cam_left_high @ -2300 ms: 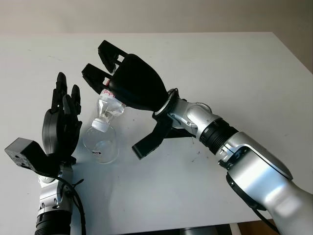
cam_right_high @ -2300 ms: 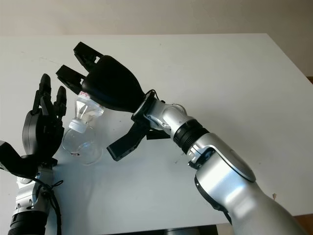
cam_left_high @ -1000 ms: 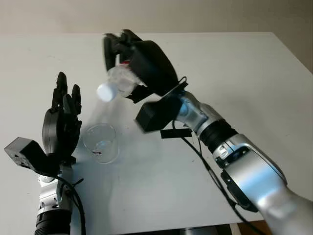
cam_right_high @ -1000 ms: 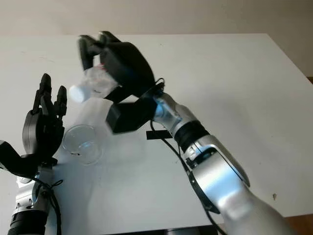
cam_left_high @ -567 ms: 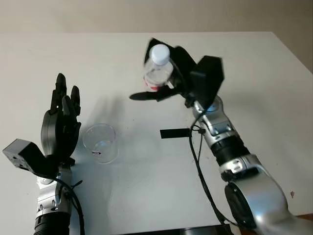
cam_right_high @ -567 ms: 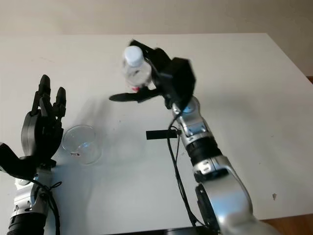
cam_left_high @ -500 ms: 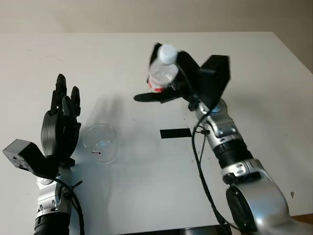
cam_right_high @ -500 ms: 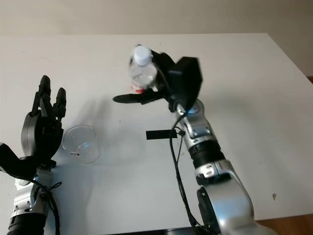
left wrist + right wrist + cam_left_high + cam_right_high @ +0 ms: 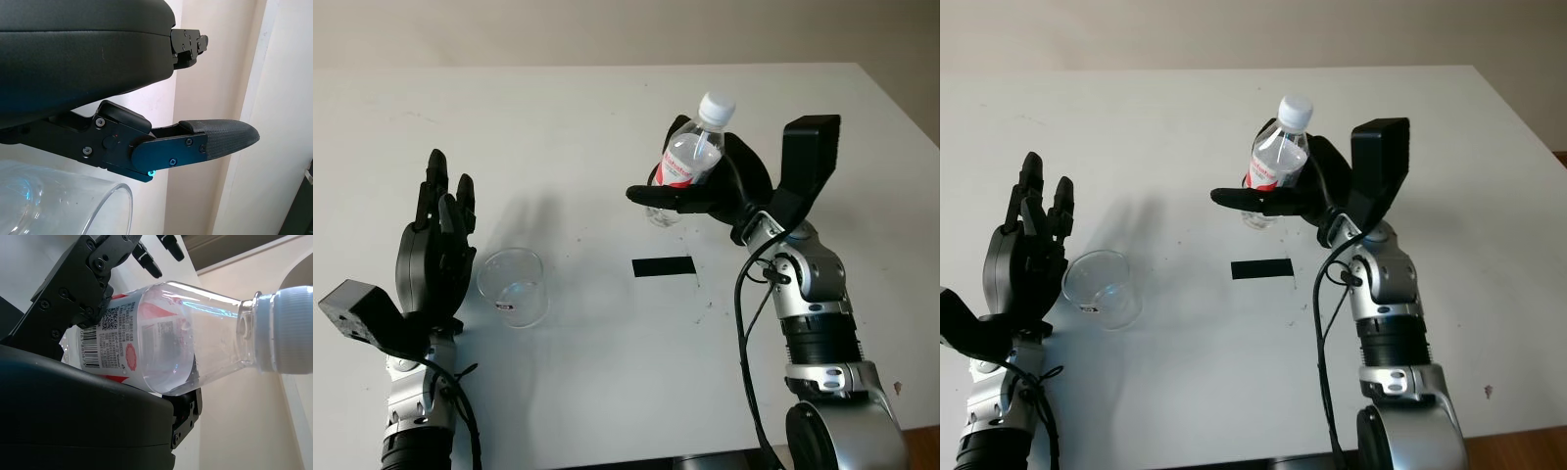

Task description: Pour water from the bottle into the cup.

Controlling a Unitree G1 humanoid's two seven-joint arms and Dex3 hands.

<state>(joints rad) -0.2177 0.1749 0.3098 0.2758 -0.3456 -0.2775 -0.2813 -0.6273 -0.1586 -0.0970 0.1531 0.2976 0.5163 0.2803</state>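
Your right hand [image 9: 710, 191] grips the clear bottle [image 9: 683, 164] around its red label, white cap [image 9: 716, 106] on and pointing up with a slight tilt, held above the white table [image 9: 607, 117] beyond a strip of black tape [image 9: 663, 266]. Your left hand [image 9: 435, 255] is open, fingers pointing up, just beside the clear cup [image 9: 514, 287], which stands upright on the table, well apart from the bottle.

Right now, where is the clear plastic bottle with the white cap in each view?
Left eye: clear plastic bottle upright in right hand, right of centre.
Right eye: bottle near centre.
Right wrist: bottle across the middle.
Shared landmark: black tape strip.
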